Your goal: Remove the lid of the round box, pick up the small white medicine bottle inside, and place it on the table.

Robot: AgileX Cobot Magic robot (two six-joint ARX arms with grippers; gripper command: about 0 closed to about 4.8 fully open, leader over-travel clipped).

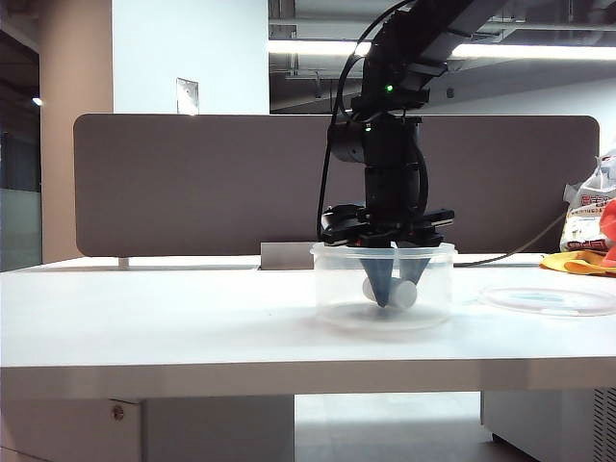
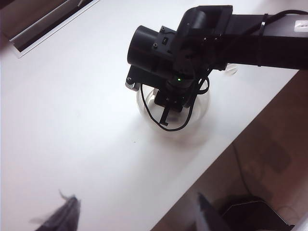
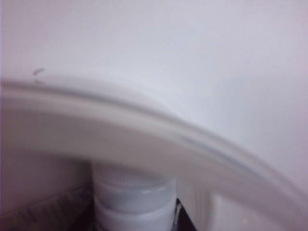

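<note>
Clear plastic box mid-table holds the bottle on its side, right gripper down inside straddling it, jaws part-closed, grip uncertain, so it may roll free; left gripper hangs wide open, empty, off left.

The round box, a clear low tub, stands open on the white table just before the divider. Inside it the small white medicine bottle lies on its side on the floor of the tub. The lid, a frosted disc, lies flat right of the box, well apart
</note>
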